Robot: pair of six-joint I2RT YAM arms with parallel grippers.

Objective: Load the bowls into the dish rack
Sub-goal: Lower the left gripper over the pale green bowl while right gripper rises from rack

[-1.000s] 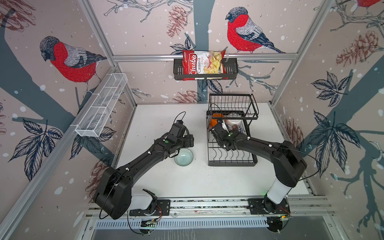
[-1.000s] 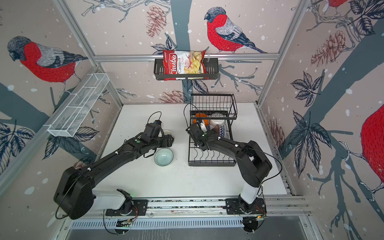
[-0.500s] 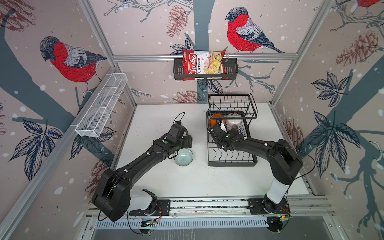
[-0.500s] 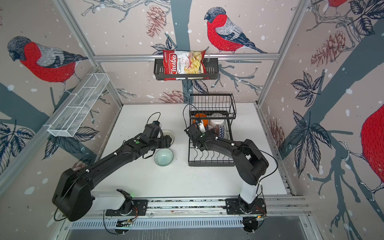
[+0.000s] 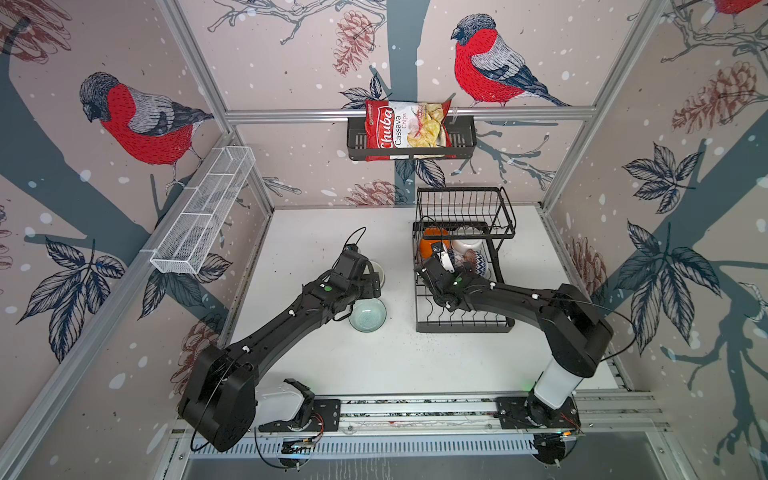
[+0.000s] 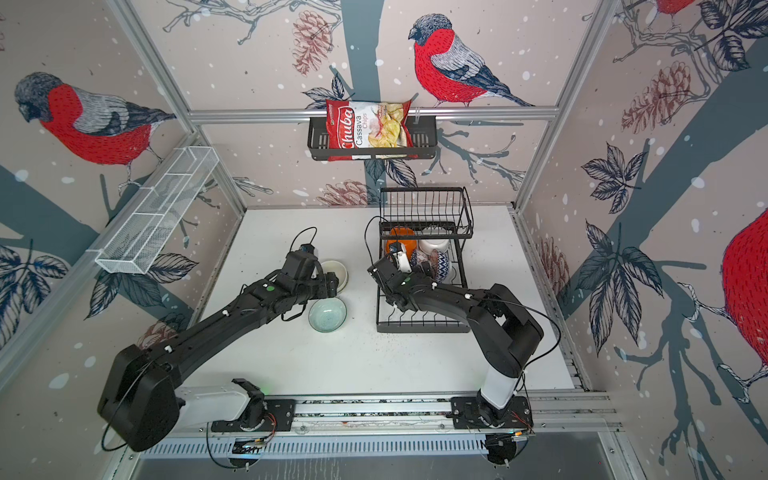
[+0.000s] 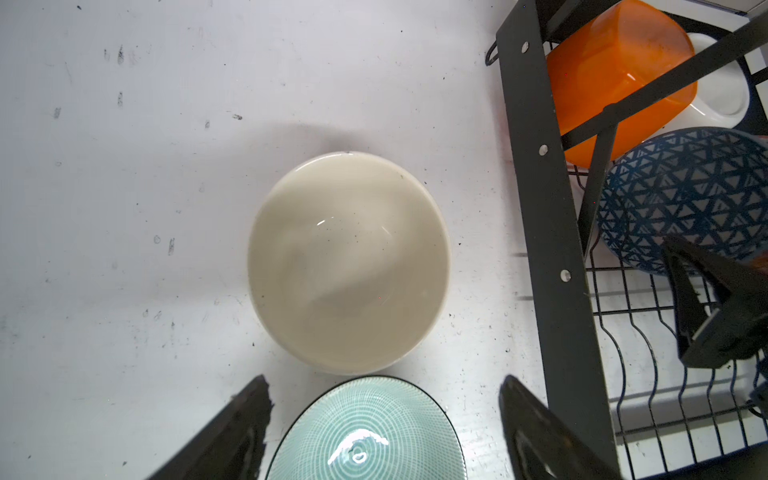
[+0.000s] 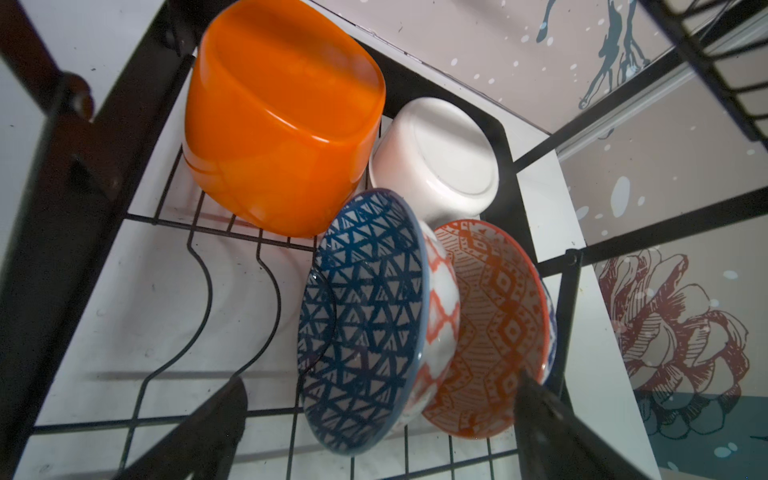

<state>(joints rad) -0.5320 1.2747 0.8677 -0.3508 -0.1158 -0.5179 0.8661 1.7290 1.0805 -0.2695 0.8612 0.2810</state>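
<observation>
The black dish rack (image 5: 461, 329) stands at the right of the table. On its lower tray sit an orange bowl (image 8: 278, 124) and a white bowl (image 8: 440, 158), both upside down. A blue patterned bowl (image 8: 365, 316) and an orange-red patterned bowl (image 8: 494, 328) stand on edge there. My right gripper (image 8: 380, 390) is open just in front of these two, its fingers either side of them without touching. A cream bowl (image 7: 349, 262) and a pale teal bowl (image 7: 365, 432) sit upright on the table left of the rack. My left gripper (image 7: 384, 395) hangs open above them, holding nothing.
The rack's raised basket tier (image 5: 465, 208) overhangs the tray's far end. A black wall basket (image 5: 411, 141) with a chips bag hangs on the back wall. A white mesh tray (image 5: 203, 212) runs along the left wall. Rack frame (image 7: 540, 208) stands close beside the left gripper.
The right gripper's jaws have spread a little wider and it has drawn slightly back from the patterned bowls. The left arm has barely moved.
</observation>
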